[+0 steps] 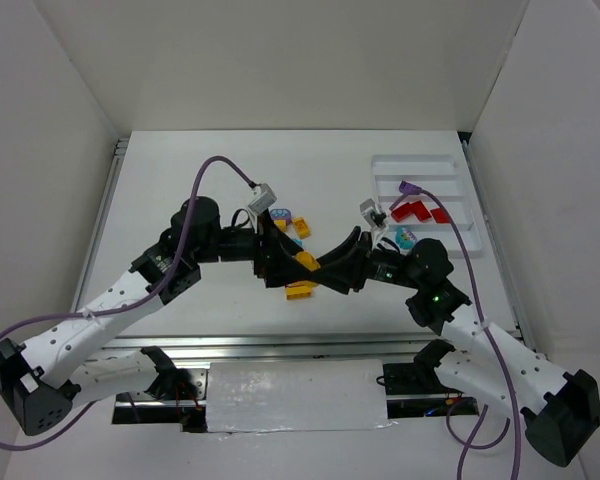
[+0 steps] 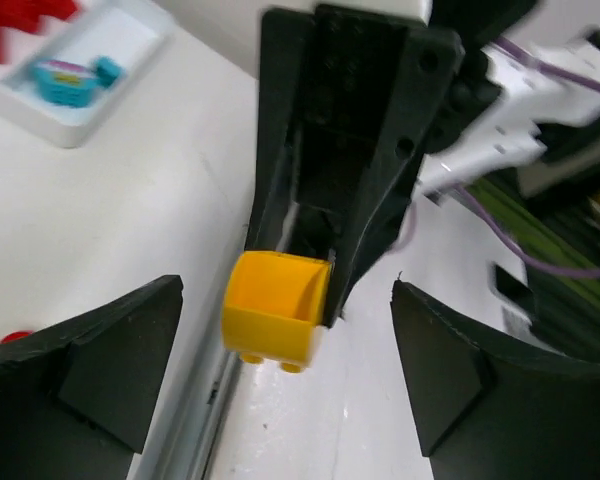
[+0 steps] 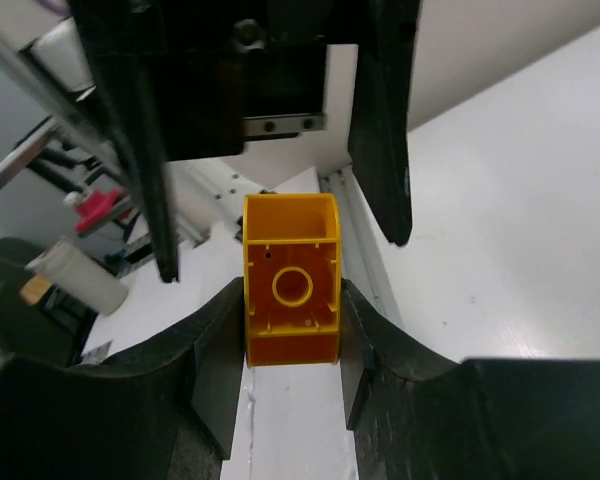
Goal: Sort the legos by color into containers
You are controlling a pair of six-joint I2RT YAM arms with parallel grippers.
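Both grippers meet over the middle of the table. My right gripper is shut on a yellow lego, its hollow underside facing the right wrist camera. My left gripper stands open around the same yellow lego, its fingers apart from it on both sides. From above, the lego shows between the left gripper and the right gripper. The white tray of containers at the back right holds red legos and a teal one.
A yellow lego lies just below the grippers. Another yellow one and a purple-and-teal piece lie behind them. In the left wrist view the tray's corner with the teal lego is at the upper left.
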